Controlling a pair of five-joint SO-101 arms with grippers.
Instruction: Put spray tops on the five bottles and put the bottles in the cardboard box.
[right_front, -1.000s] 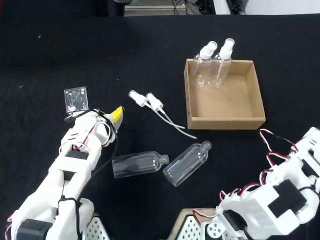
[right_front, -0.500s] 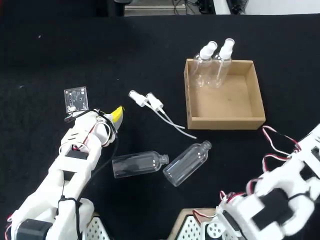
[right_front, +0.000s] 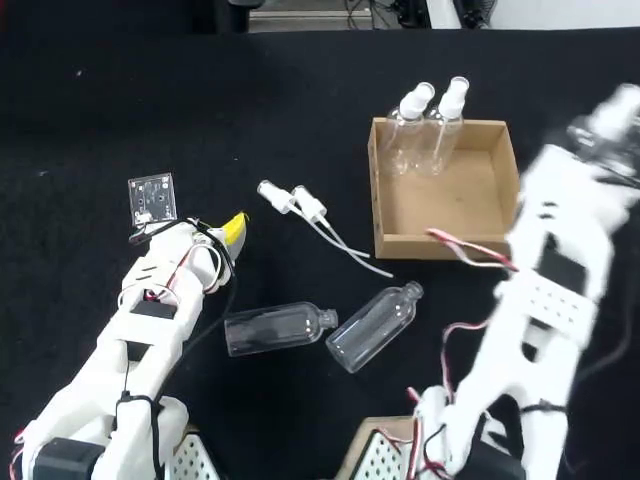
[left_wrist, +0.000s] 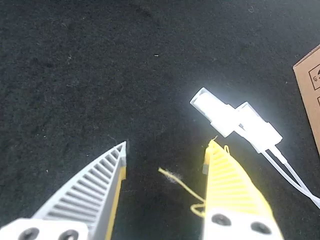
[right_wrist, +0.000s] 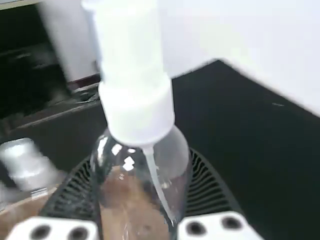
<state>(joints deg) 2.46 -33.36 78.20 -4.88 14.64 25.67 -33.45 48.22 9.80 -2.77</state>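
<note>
The cardboard box (right_front: 452, 243) lies right of centre, with two capped bottles (right_front: 405, 132) (right_front: 446, 125) standing in its far left corner. Two open bottles (right_front: 278, 328) (right_front: 374, 323) lie on the cloth in front of it. Two loose spray tops (right_front: 275, 196) (right_front: 310, 206) lie left of the box; both spray tops (left_wrist: 214, 112) (left_wrist: 258, 131) sit just beyond my left gripper (left_wrist: 166, 146), which is open and low over the cloth (right_front: 228, 232). My right gripper (right_wrist: 142, 200) is shut on a clear bottle (right_wrist: 137, 167) with a white spray top (right_wrist: 132, 85). The right arm (right_front: 555, 260) is raised beside the box's right side.
A small square circuit board is mounted on the left arm's wrist. A corner of the box (left_wrist: 311, 70) shows past the spray tops. Loose yellow thread (left_wrist: 177, 181) hangs between the left fingers. Arm bases stand at the near table edge.
The right arm has swung up from the near right corner to beside the box's right wall. The left arm, the loose bottles and the spray tops have not moved.
</note>
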